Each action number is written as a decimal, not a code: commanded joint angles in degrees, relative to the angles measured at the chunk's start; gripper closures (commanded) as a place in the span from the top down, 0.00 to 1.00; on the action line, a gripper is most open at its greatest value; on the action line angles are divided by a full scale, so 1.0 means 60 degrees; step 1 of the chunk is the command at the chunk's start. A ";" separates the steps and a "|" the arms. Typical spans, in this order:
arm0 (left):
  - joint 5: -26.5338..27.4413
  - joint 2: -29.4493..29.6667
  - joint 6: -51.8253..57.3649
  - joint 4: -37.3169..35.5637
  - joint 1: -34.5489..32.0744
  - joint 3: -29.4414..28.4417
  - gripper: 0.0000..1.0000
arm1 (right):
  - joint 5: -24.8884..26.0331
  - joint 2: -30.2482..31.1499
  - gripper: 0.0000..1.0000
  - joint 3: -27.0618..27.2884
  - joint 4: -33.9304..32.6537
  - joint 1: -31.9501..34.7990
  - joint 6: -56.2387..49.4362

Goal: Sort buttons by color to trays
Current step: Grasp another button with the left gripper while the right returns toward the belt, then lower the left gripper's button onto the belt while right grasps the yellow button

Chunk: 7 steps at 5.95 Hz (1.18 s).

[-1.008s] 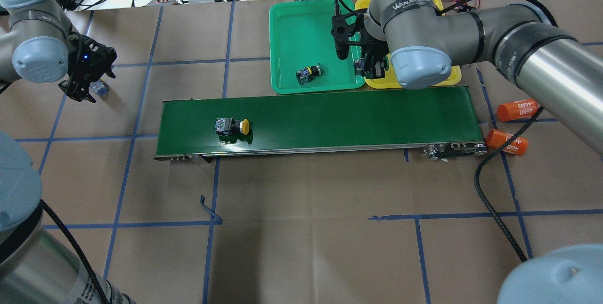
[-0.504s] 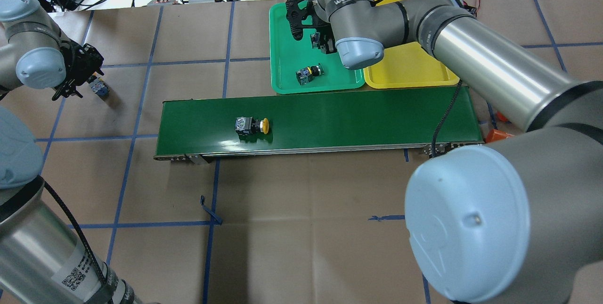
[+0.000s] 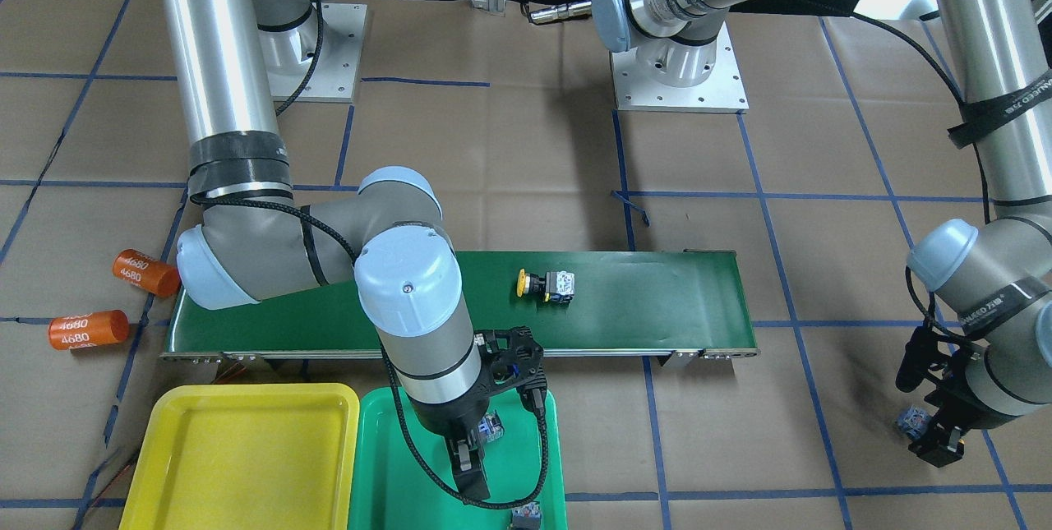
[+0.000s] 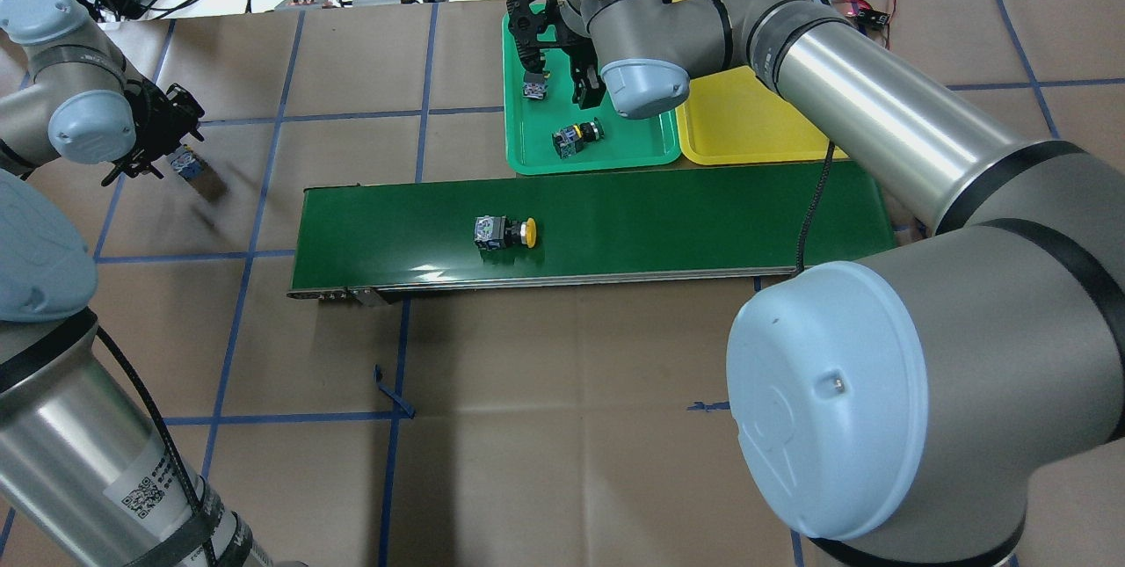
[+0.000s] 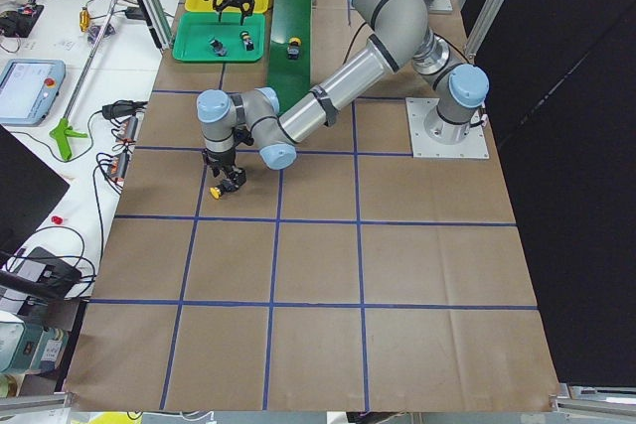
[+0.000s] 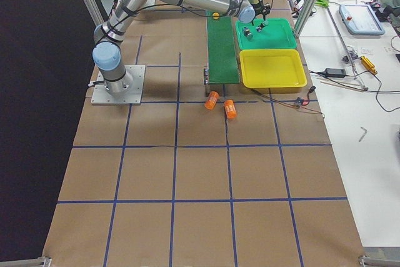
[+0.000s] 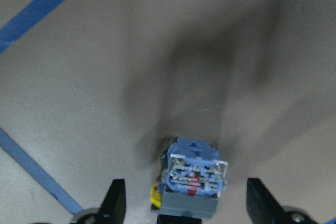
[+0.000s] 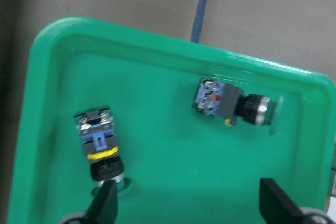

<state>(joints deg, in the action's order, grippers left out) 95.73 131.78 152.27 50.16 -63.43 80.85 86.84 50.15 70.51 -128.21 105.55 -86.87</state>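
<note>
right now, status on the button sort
Right tool open over green plastic tray, two push-buttons inside. Left tool open above yellow-capped button on table. Second yellow-capped button on green belt.

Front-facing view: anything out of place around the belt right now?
Two orange cylinders marked 4680 lie loose on the paper off the conveyor belt end, near the yellow tray. They look like strays, not part of the sorting.

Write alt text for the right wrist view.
Two buttons sit apart in the green tray, with the right gripper open at the bottom edge. Brown table with blue tape shows beyond the tray.
</note>
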 commanded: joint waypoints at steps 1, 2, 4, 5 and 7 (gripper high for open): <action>-0.0032 0.0112 0.0037 -0.0025 0.0010 -0.0043 0.33 | 0.0540 0.1418 1.00 0.0215 0.3068 -0.0130 0.0035; -0.0017 -0.0033 -0.0050 0.0033 0.0010 -0.0029 0.06 | 0.0541 0.2267 1.00 0.0695 0.4189 -0.0233 0.0021; 0.0012 -0.0747 -0.1184 0.0716 -0.0194 0.0248 0.04 | 0.0527 0.4476 1.00 0.3467 0.4202 -0.0511 0.0109; -0.0032 -0.1477 -0.2513 0.2143 -0.0253 0.0496 0.04 | 0.0411 0.5329 1.00 0.4440 0.4084 -0.0556 0.0138; -0.0061 -0.3016 -0.5162 0.3327 -0.0967 0.1503 0.05 | 0.0351 0.4917 1.00 0.4581 0.2659 -0.0512 0.0970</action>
<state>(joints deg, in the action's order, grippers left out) 95.50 118.00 129.82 67.13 -67.15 86.65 89.12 81.01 97.16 -107.26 102.42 -83.11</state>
